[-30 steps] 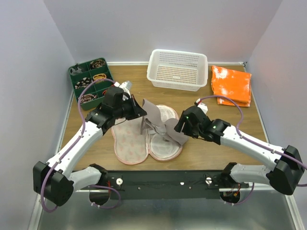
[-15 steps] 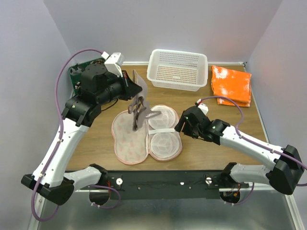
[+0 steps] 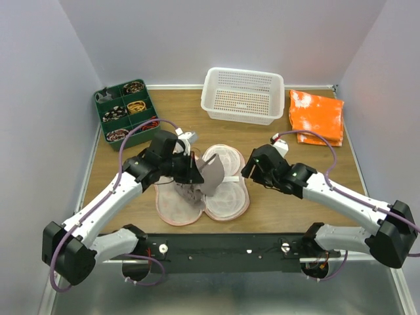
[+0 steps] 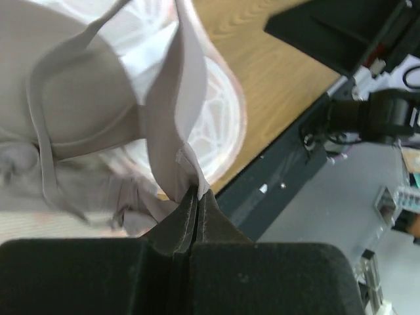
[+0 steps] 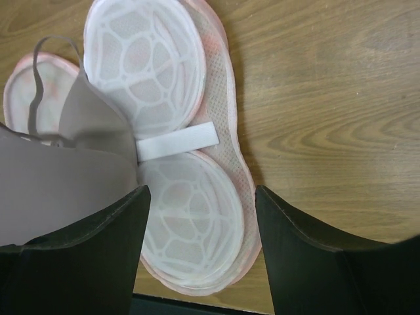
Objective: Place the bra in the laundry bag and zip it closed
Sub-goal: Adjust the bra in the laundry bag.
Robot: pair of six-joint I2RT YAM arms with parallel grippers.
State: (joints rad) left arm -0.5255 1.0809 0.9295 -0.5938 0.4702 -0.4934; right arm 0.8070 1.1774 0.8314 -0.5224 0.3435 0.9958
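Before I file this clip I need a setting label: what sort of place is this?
Probably a robot test cell, not a home. Plain white walls box in a wooden table, a left arm and right arm are mounted at its near edge, and a basket and tray sit out like props.

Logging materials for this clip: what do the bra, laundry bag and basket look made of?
Bra: soft matte taupe fabric; it drapes and creases. Laundry bag: seemingly white mesh over moulded plastic ribs, pink fabric rim. Basket: probably rigid white plastic, with perforated walls.
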